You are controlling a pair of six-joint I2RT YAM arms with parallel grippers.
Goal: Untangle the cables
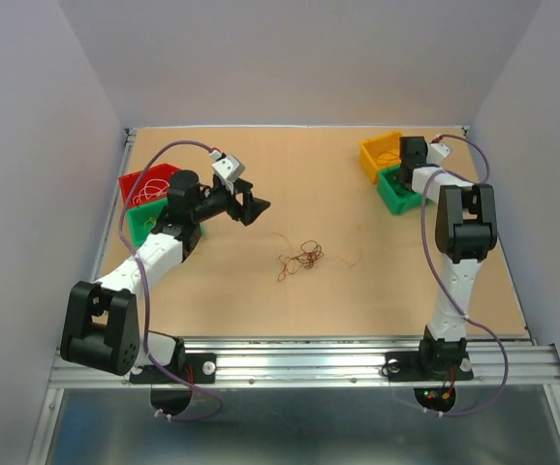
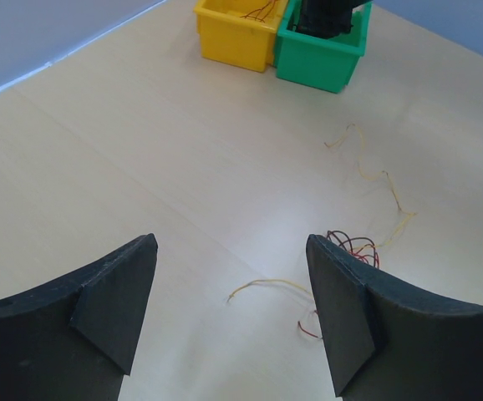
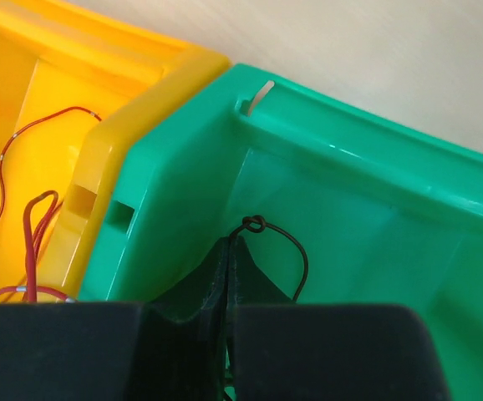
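The cables [image 1: 300, 259] lie as a small knot of red, brown and yellow wires in the middle of the table. In the left wrist view the knot [image 2: 354, 246] shows past the right finger, with a yellow strand [image 2: 266, 285] running out to the left. My left gripper [image 1: 253, 206] [image 2: 229, 284] is open and empty, hovering left of the knot. My right gripper [image 1: 413, 155] [image 3: 230, 251] is down in the right green bin [image 3: 350, 209], shut on a thin dark cable [image 3: 296, 251] with a small knot at its top.
A loose yellow wire [image 2: 367, 167] [image 1: 356, 257] lies right of the knot. A yellow bin [image 1: 378, 153] [image 3: 49, 100] holding red wires stands beside the right green bin [image 1: 396, 194]. A red bin [image 1: 147, 181] and another green bin [image 1: 142, 221] stand at the left edge.
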